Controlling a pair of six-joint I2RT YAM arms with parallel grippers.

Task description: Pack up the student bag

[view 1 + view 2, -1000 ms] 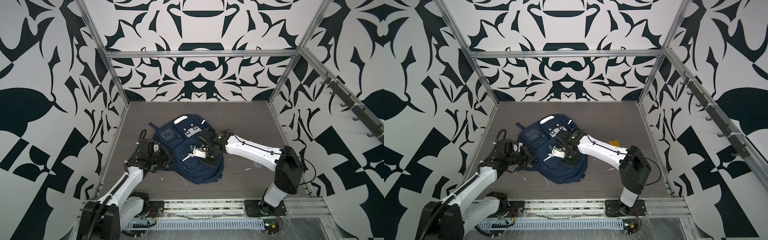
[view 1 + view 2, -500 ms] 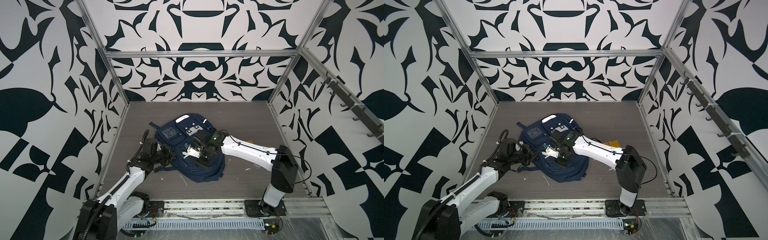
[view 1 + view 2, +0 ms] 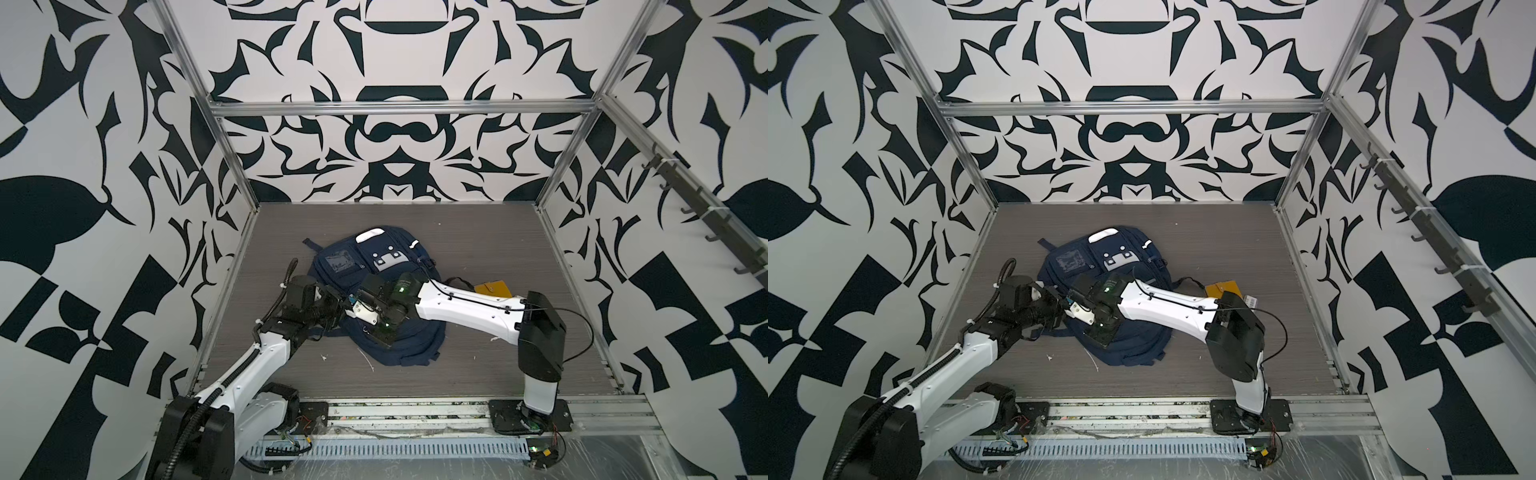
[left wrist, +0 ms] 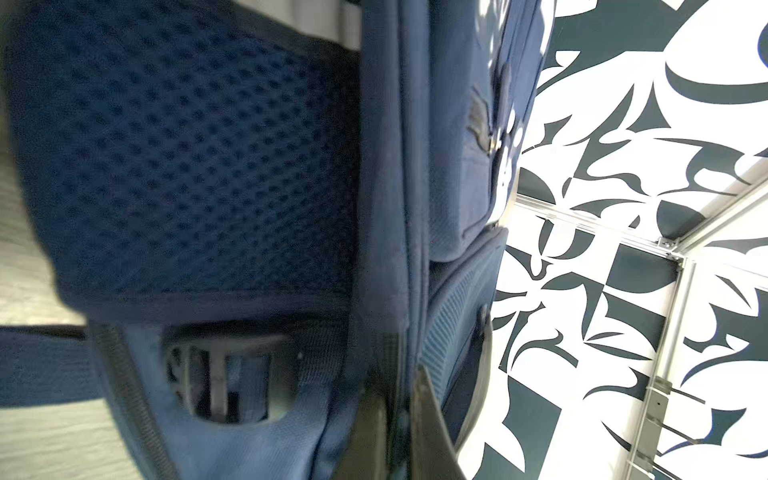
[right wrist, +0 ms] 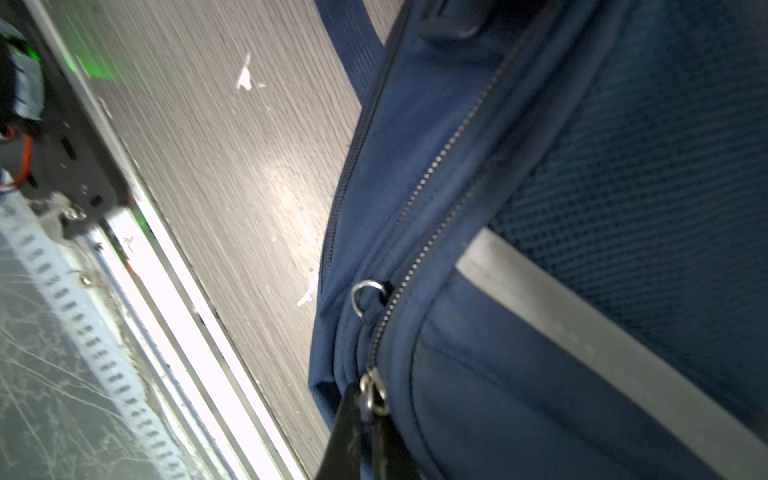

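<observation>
You were working in a robot test cell: black-and-white patterned panels [image 3: 395, 54] walled in a grey wood-grain counter [image 3: 478, 232], aluminium frame bars [image 3: 399, 109] ran along their edges, and a metal rail [image 3: 415, 415] at the front carried the left arm [image 3: 249, 372] and right arm [image 3: 469, 307].

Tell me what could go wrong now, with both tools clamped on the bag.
1. The right tool pinches only the small zip pull; a crooked tug may slip it free.
2. The left tool holds just a thin edge of the bag; if that slips, the bag may drag instead of the pull running.
3. A yellow item lies outside the bag by the right arm; the arm could knock it.
</observation>
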